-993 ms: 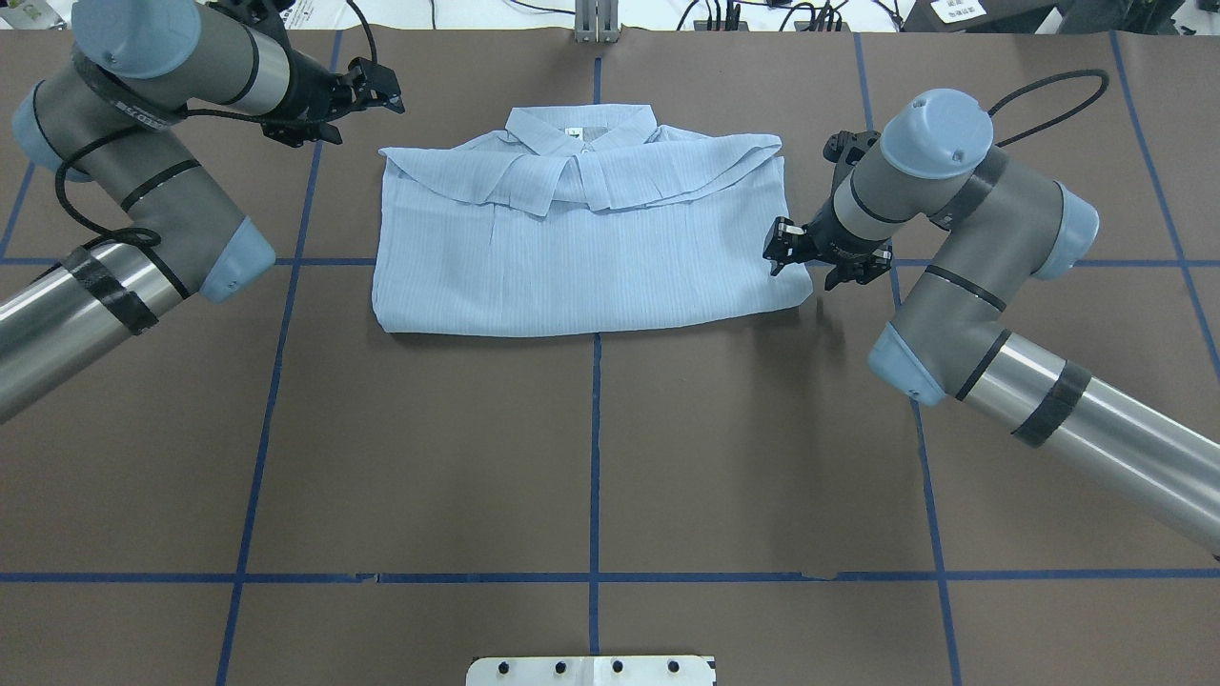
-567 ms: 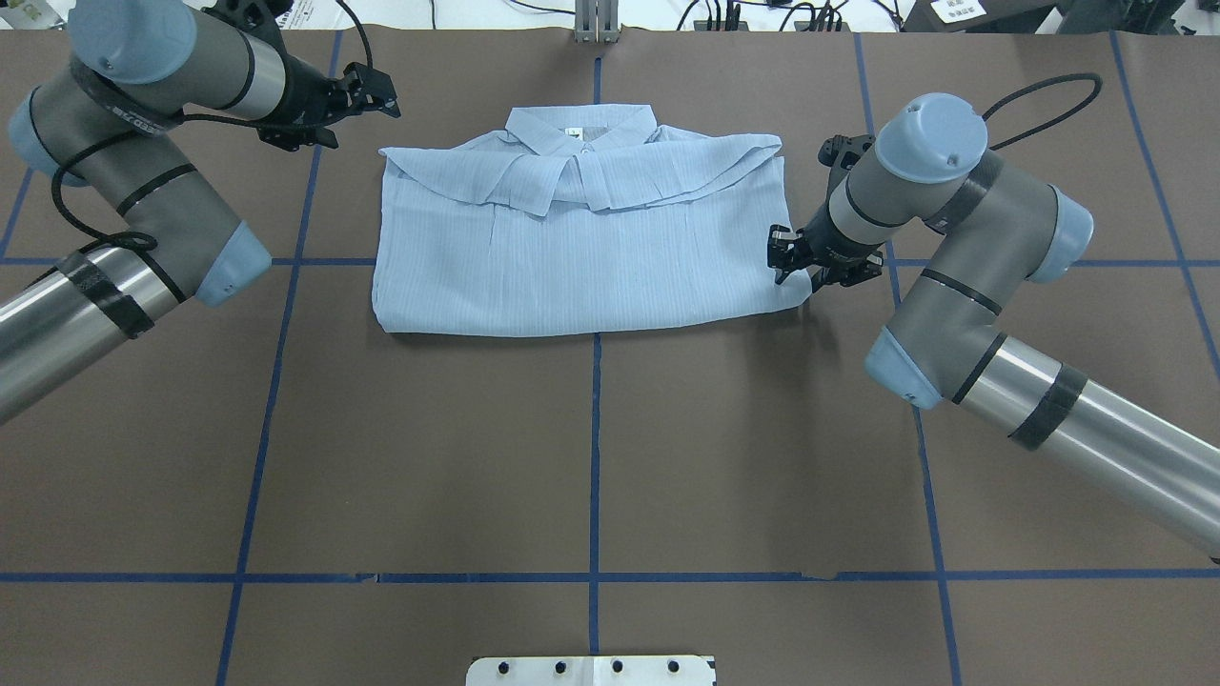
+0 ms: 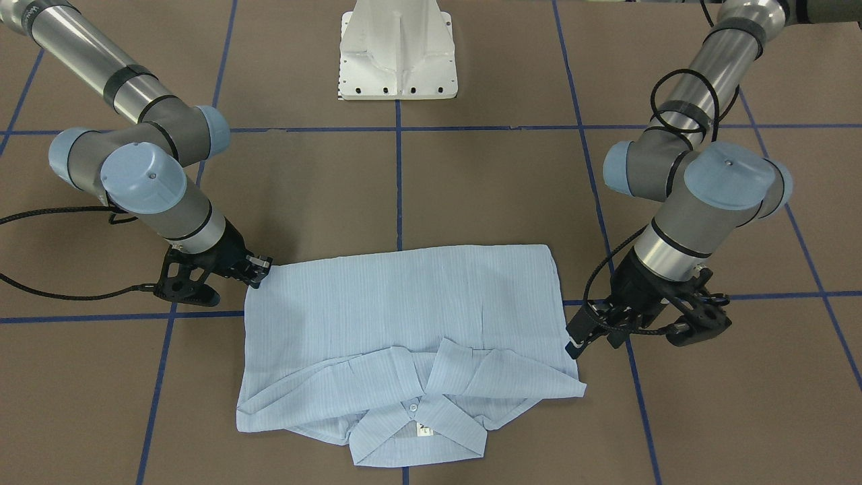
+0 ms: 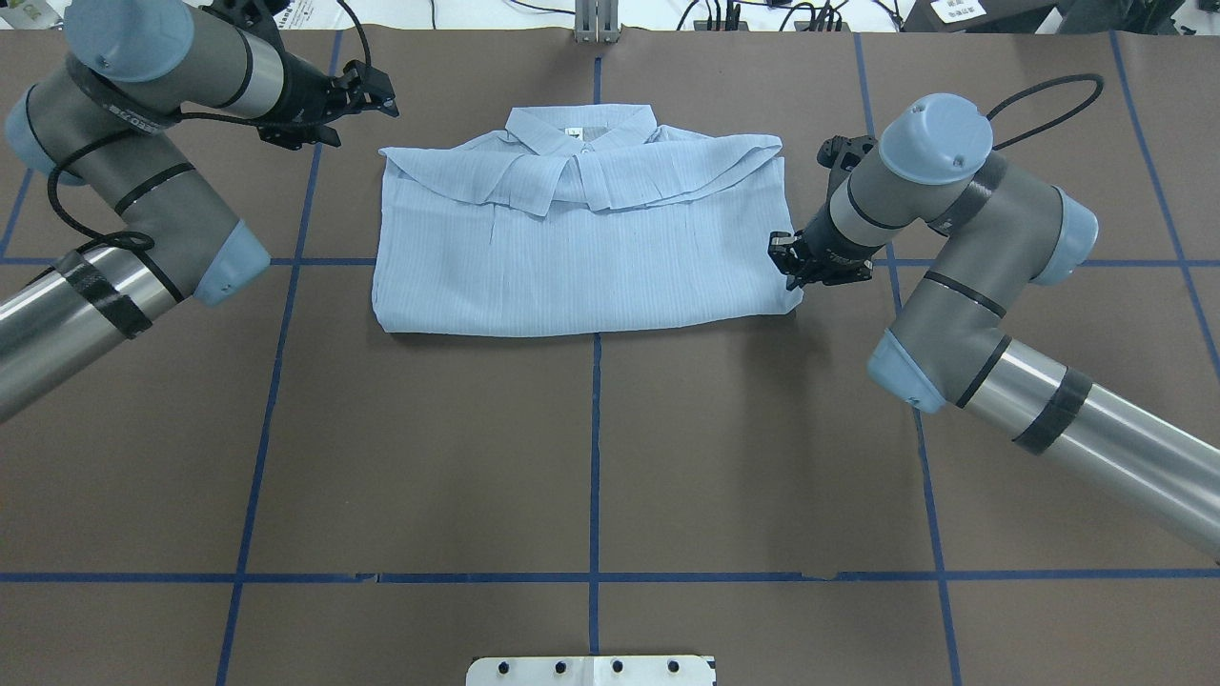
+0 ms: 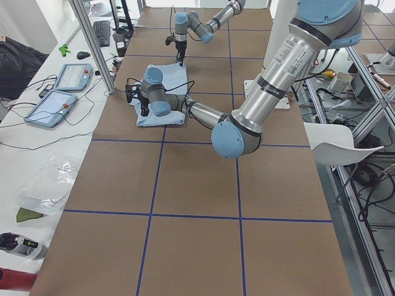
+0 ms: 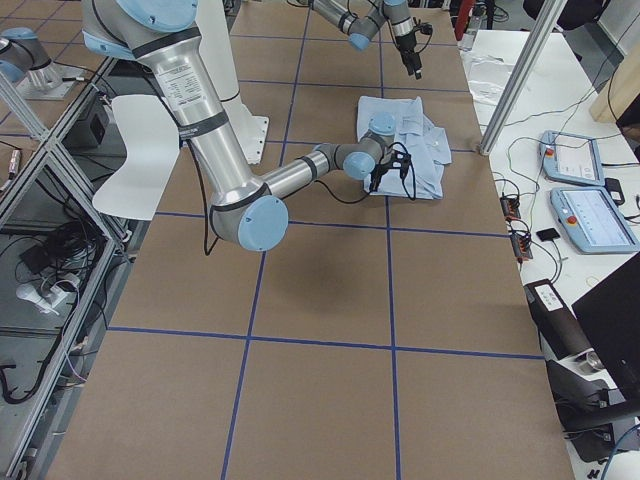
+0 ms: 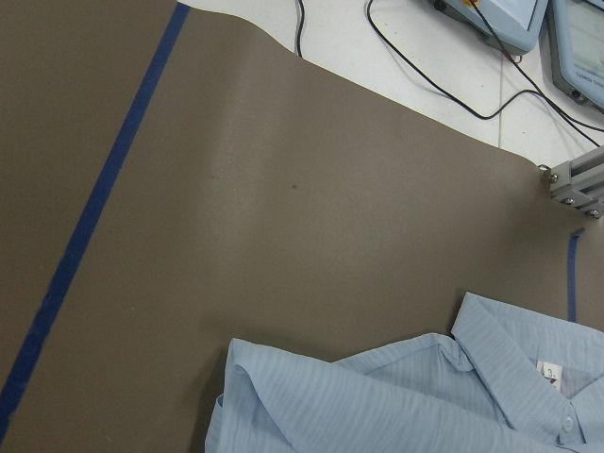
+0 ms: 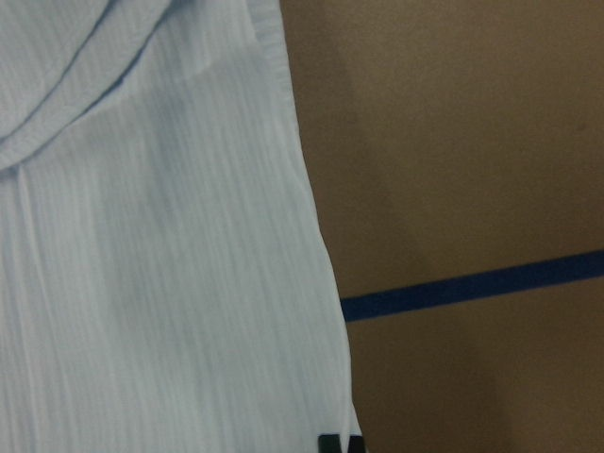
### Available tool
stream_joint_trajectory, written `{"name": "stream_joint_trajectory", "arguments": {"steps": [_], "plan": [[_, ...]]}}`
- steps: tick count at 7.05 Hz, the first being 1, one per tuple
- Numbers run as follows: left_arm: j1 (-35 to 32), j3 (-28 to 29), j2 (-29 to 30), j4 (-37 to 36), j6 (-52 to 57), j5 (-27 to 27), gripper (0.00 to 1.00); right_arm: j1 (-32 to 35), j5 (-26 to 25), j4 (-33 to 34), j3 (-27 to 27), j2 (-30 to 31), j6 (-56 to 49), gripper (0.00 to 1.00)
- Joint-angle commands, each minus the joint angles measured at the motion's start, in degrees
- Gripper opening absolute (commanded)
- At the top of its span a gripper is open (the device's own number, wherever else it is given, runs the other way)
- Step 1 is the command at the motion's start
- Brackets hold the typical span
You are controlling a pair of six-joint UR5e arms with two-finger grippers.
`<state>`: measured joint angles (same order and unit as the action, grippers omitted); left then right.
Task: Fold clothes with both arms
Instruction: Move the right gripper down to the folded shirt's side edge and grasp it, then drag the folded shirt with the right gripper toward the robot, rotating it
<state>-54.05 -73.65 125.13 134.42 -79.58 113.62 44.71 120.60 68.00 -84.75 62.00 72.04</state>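
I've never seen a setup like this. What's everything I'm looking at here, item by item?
shirt: one, light blue, folded flat mid-table, collar away from the base.
table: one, brown cover.
tape lines: several, blue, gridding the table.
base: one, white, at the table's robot edge.
tablets: two, grey-blue, on a side bench.
left arm, right arm: grey, light-blue caps, flanking the shirt.
left gripper: black, open, beside the shirt's collar-end corner.
right gripper: black, shut on the shirt's base-side corner.

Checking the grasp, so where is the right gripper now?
In the overhead view, the right gripper sits right of centre, at the shirt's right edge near its lower corner.
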Motion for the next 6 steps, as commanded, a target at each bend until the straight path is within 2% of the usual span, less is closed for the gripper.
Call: {"name": "stream_joint_trajectory", "arguments": {"steps": [1, 3, 4, 6], "plan": [[0.0, -0.7, -0.4, 0.0, -0.5, -0.1, 0.90, -0.3, 3.3, -0.8, -9.1, 7.2, -0.1, 0.00], [0.0, -1.1, -0.5, -0.1, -1.0, -0.1, 0.90, -3.6, 2.6, -4.6, -13.1, 13.5, 0.7, 0.00], [0.0, -1.8, -0.6, 0.0, -1.8, -0.1, 0.90, -4.8, 2.8, -6.0, -17.1, 18.1, 0.8, 0.00], [0.1, -3.1, -1.6, 0.0, -2.6, -0.2, 0.90, -6.6, 4.2, -6.0, -29.2, 29.5, 0.9, 0.00]]}}
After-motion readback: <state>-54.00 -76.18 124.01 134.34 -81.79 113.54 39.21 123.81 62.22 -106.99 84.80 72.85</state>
